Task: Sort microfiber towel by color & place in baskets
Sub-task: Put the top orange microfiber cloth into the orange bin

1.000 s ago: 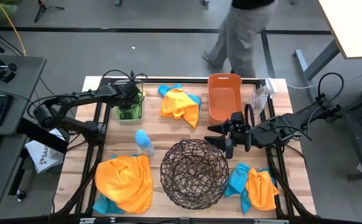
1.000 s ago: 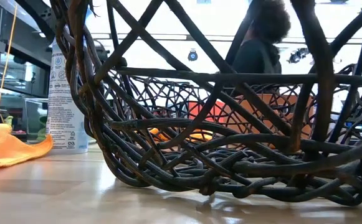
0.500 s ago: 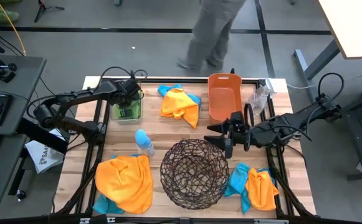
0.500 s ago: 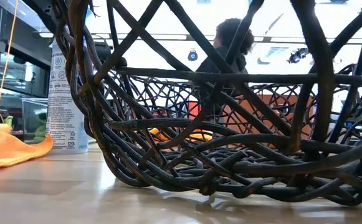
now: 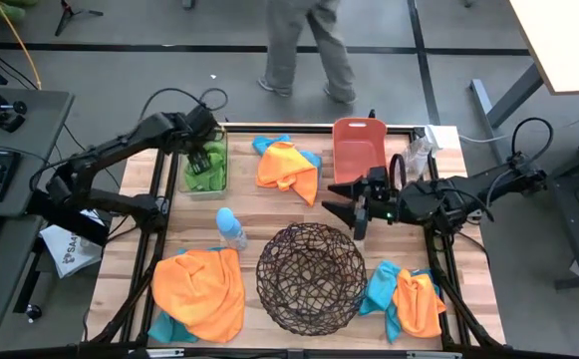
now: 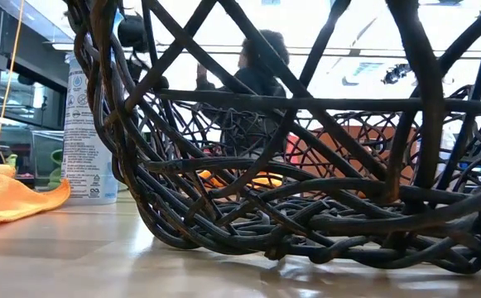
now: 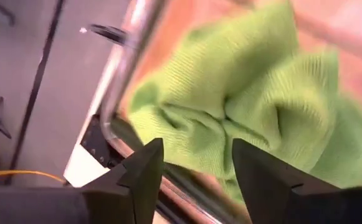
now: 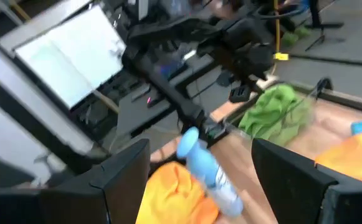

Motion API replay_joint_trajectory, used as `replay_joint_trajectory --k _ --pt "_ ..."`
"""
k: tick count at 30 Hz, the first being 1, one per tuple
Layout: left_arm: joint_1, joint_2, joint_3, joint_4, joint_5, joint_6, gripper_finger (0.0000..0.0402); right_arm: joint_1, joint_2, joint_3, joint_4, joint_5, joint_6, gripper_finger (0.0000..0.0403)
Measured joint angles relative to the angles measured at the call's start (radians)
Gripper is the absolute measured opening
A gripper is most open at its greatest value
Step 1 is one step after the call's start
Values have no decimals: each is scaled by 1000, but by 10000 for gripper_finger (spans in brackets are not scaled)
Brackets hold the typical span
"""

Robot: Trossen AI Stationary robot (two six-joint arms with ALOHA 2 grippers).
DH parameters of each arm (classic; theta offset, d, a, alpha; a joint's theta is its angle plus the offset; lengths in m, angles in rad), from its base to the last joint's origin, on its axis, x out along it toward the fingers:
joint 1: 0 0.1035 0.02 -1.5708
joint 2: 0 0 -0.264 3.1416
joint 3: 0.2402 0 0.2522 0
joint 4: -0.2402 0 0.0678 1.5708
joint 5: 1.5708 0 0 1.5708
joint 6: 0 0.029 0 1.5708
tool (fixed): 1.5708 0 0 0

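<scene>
A green towel lies bunched in the clear bin at the far left; it also shows in the left wrist view. My left gripper hangs open just above it, touching nothing. My right gripper is open and empty, hovering between the salmon basket and the round wire basket. An orange towel over a blue one lies at the far middle. A large orange towel lies near left. A blue and an orange towel lie near right.
A blue-capped clear bottle lies left of the wire basket; in the right wrist view it is ahead of my right gripper. A clear bag lies at the far right. A person walks beyond the far edge. The wire basket fills the low view.
My left gripper has risen out of the clear bin and drawn a little toward the table's left edge; the green towel stays in the bin. My right gripper has shifted slightly toward the table's far and left edges. The person has walked leftward behind the table.
</scene>
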Motion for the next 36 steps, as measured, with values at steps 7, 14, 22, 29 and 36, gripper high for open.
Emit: replay_joint_trajectory --k 7,14,22,29,36 --pt "0 -225 37 56 142 -265 186 -118 62 0 69 27 25 277" --pt "-11 -493 37 160 300 -519 186 -401 204 0 72 -322 75 277" --pt "-63 -665 37 232 304 -836 186 -627 362 0 62 -553 -10 277" --pt "-99 -693 37 241 300 -947 186 -698 503 0 0 -513 -2 277" --pt "-101 -651 37 308 302 -940 186 -698 633 81 -121 -434 -9 277"
